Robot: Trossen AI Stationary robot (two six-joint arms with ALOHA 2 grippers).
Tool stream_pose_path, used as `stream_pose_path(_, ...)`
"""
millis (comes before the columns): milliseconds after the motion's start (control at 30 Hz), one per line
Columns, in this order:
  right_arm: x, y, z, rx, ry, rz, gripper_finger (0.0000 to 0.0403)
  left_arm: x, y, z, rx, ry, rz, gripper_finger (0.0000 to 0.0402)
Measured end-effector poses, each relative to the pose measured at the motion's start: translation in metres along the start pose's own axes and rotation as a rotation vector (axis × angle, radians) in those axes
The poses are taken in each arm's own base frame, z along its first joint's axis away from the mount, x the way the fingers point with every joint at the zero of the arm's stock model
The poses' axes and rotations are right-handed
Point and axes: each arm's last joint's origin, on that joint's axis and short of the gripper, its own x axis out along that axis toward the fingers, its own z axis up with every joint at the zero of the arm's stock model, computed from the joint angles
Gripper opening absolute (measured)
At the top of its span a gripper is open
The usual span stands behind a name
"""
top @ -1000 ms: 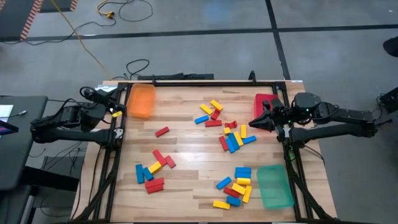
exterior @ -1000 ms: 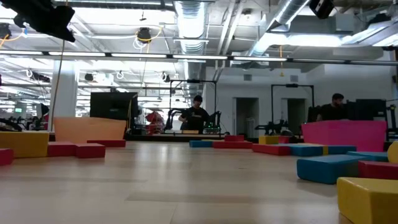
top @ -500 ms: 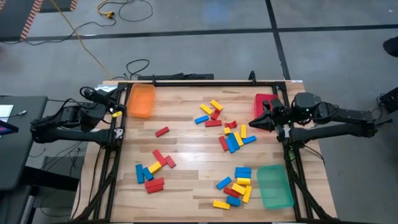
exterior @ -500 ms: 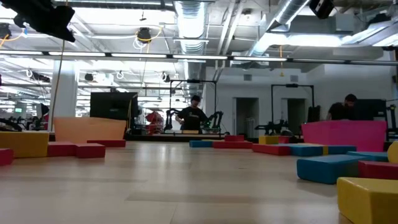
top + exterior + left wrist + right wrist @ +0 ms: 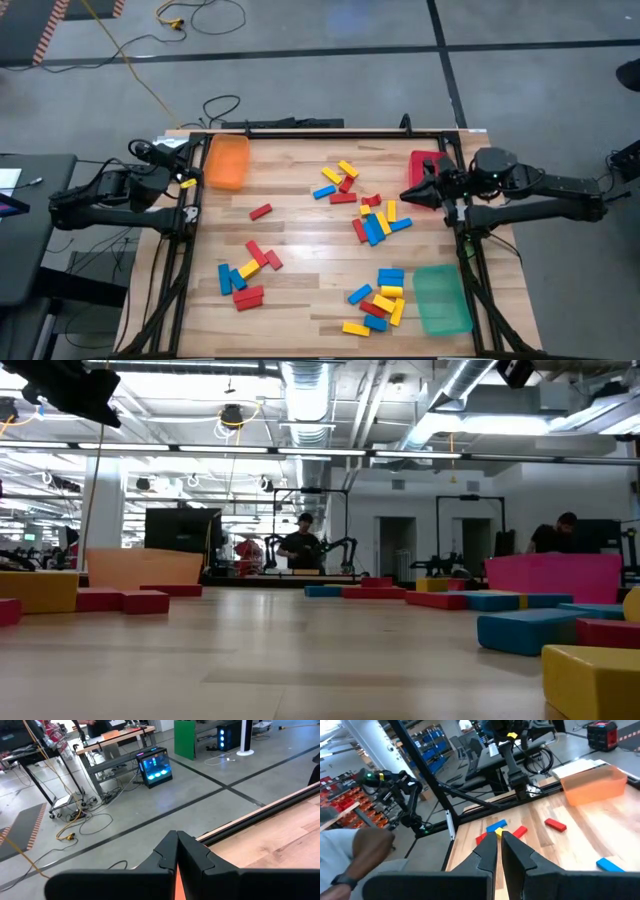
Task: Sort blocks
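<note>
Several red, yellow and blue blocks lie flat on the wooden table in loose groups: at the middle (image 5: 345, 185), right of middle (image 5: 376, 222), near left (image 5: 246, 274) and near right (image 5: 380, 298). One red block (image 5: 261, 211) lies alone. My left gripper (image 5: 192, 172) (image 5: 176, 836) is shut and empty at the table's left edge, beside the orange tray (image 5: 227, 162). My right gripper (image 5: 403, 196) (image 5: 498, 836) is slightly open and empty above the table, next to the red tray (image 5: 428, 165), pointing toward the table's left.
A green tray (image 5: 441, 298) stands at the near right corner. A black frame (image 5: 300, 128) runs along the table's edges. People stand in the room beyond the table (image 5: 300, 545), and a person's arm (image 5: 365, 852) shows in the right wrist view. Bare wood lies at the near middle (image 5: 310, 290).
</note>
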Motion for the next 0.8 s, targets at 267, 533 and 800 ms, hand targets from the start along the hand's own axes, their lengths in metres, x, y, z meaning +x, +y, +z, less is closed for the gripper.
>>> stream_pose_path(267, 0.001, -0.005, 0.001, -0.046, -0.005, -0.035, 0.0045, 0.000, 0.000, 0.000, 0.000, 0.000, 0.000, 0.0004)
stream_pose_path(533, 0.006, -0.007, 0.000, -0.040, 0.016, -0.045, 0.0045, 0.000, 0.000, 0.000, 0.000, 0.000, 0.000, 0.0004)
stream_pose_path(800, 0.018, -0.011, -0.003, -0.029, 0.058, -0.061, 0.0045, 0.000, 0.000, 0.000, 0.000, 0.000, 0.000, 0.0004)
